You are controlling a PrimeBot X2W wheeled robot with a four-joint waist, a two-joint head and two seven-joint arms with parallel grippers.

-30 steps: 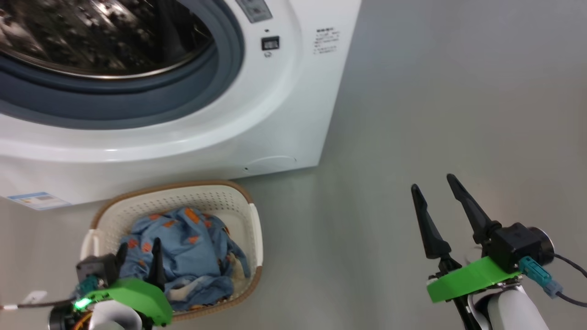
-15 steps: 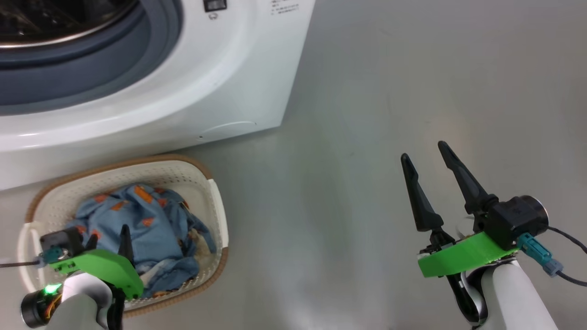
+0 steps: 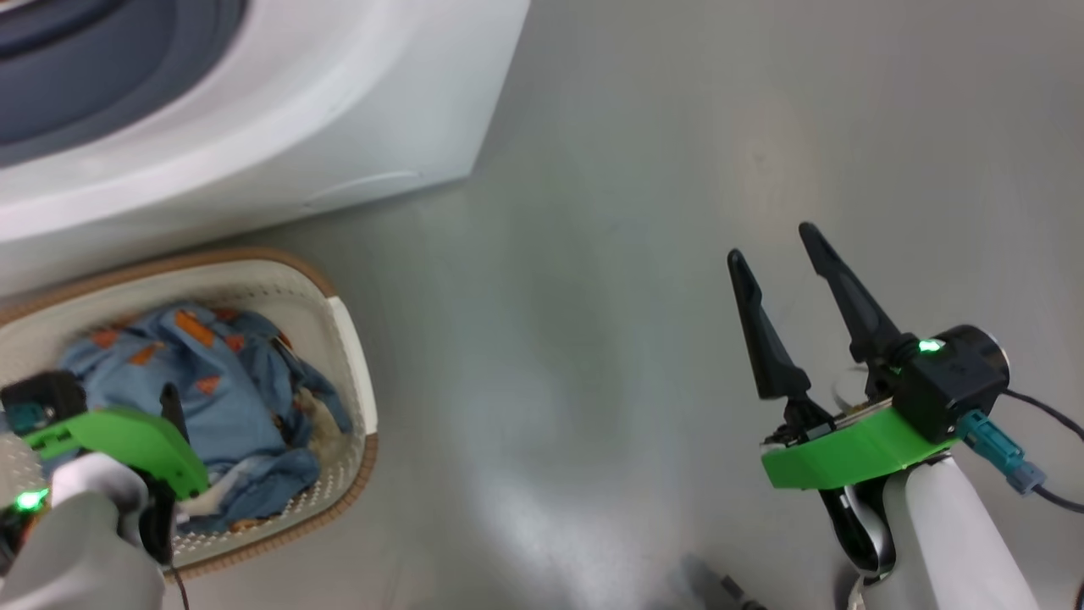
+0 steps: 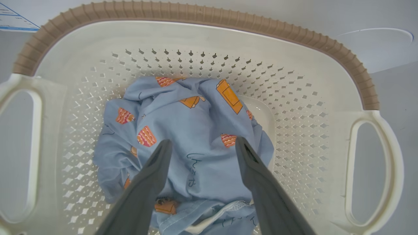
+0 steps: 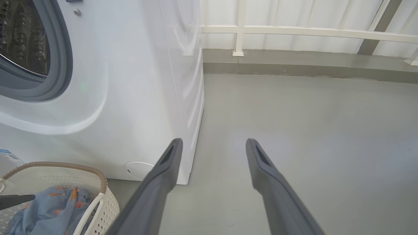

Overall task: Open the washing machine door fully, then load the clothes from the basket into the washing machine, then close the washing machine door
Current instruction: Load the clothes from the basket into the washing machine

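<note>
**A:** Where are the clothes?

**B:** Bunched in the middle of the basket, a light-blue heap printed with small orange figures, with a strip of white lining at its near edge. The basket sits on the grey floor, just in front of the washing machine, with its brown rim towards the machine's front.

**A:** And the left hand?

**B:** It is above the basket, pointing down at the heap with its two dark fingers spread apart. The fabric shows between them. The tips do not touch the cloth yet.

**A:** The right hand?

**B:** It is well off to the right over bare floor, far from the basket. Its fingers are spread too, with nothing between them.

**A:** What can you see of the machine?

**B:** The right wrist view shows the grey gasket ringing the steel drum, and the round hatch low on the front near the corner. In the left wrist view a corner of the blue label sticker shows beyond the basket's rim.

**A:** Anything behind?

**B:** A pale railing runs along the far edge of the floor.
</note>
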